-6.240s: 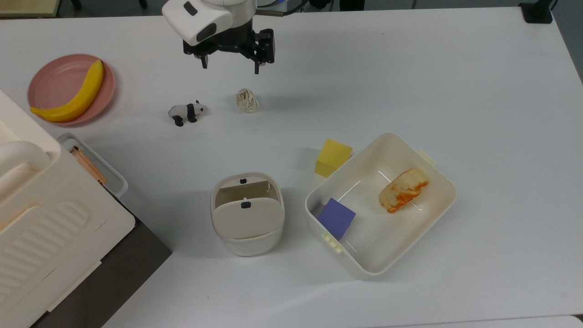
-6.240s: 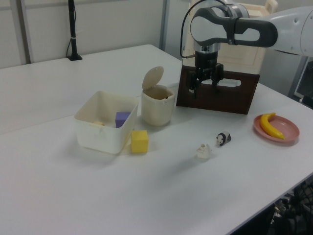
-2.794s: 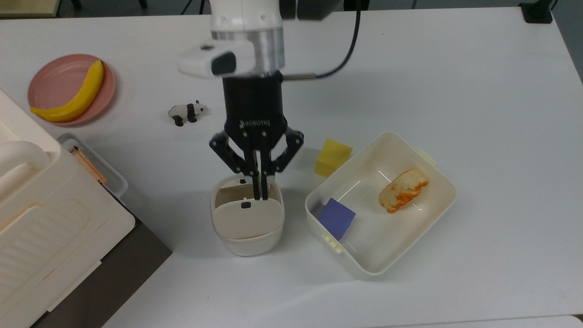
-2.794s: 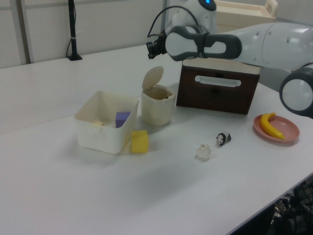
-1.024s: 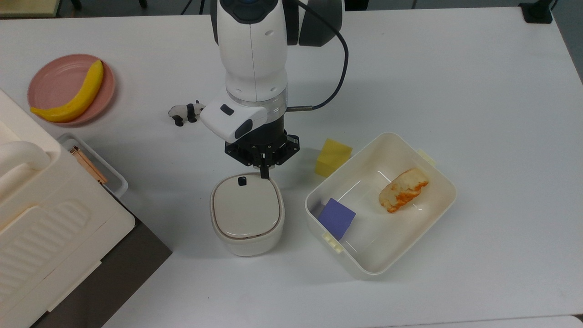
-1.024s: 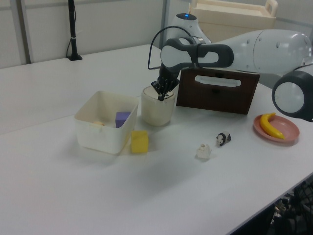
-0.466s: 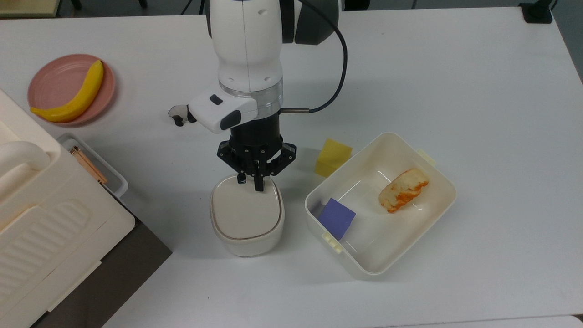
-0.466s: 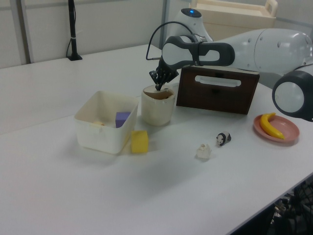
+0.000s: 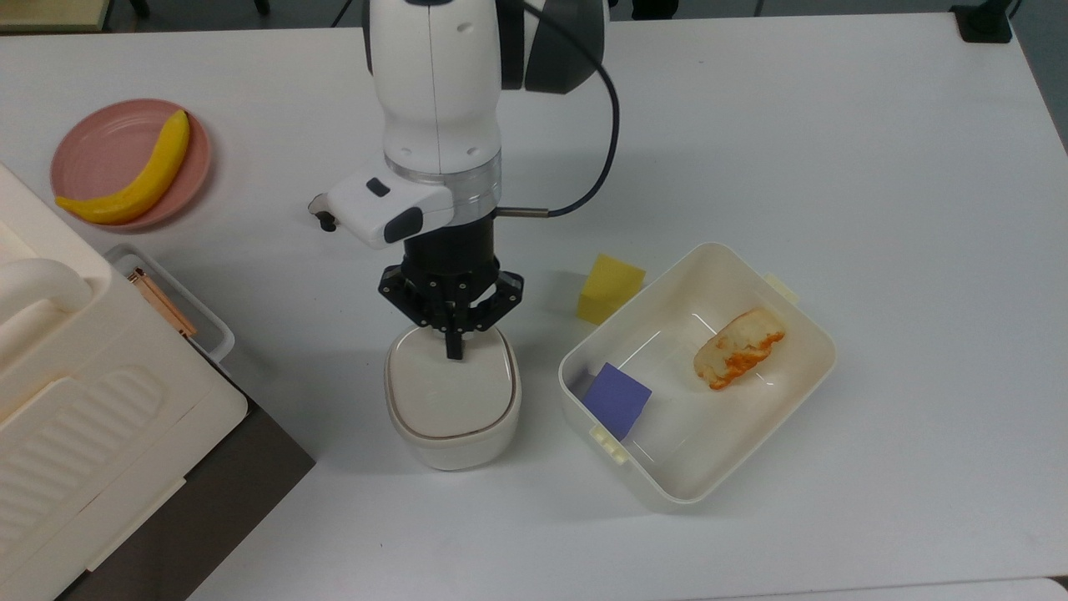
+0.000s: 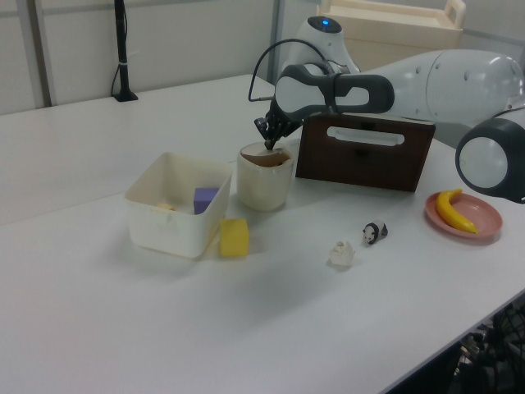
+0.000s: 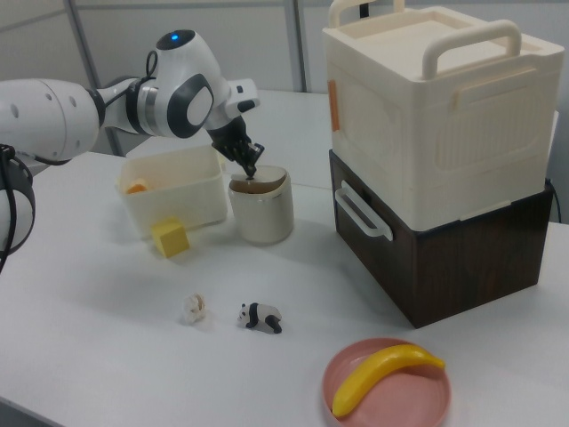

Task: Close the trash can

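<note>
Gripper has its fingers pinched together with nothing between them, tips right at the back edge of the trash can lid; can't tell if they actually touch it. The can sits directly under the gripper, lid still partly open. Count-wise: one trash can, one white tub toward the top view's right of the gripper, one yellow cube between them, one purple block inside the tub, one banana on one pink plate.

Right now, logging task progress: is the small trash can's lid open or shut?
Open: the lid is only partly lowered over the trash can, with the gripper at its rear edge.
</note>
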### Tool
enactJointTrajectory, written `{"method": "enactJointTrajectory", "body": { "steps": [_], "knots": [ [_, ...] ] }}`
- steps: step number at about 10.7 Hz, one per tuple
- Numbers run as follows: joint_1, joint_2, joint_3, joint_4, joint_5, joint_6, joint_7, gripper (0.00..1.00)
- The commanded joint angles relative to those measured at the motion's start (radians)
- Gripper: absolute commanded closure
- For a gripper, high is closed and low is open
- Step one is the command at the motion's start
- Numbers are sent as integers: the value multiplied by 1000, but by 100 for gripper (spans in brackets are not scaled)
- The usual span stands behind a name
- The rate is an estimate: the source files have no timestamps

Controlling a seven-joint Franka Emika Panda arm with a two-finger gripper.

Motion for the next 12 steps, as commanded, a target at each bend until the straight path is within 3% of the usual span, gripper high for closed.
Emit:
{"method": "enactJointTrajectory", "body": {
  "steps": [1, 4, 6, 7, 9, 10, 11, 12],
  "knots": [
    [-5, 3, -7, -77, -82, 26, 3, 96],
    [9, 35, -5, -99, -169, 25, 18, 96],
    [8, 3, -4, -88, -149, 17, 23, 96],
    [5, -48, -4, -96, -119, 2, 24, 90],
    [3, -136, -4, -90, -45, -186, 20, 50],
    [1, -186, -4, -90, -34, -290, 20, 26],
    [1, -228, -2, -90, -24, -390, 20, 8],
    [1, -274, -4, -90, -10, -482, 17, 0]
  ]
}}
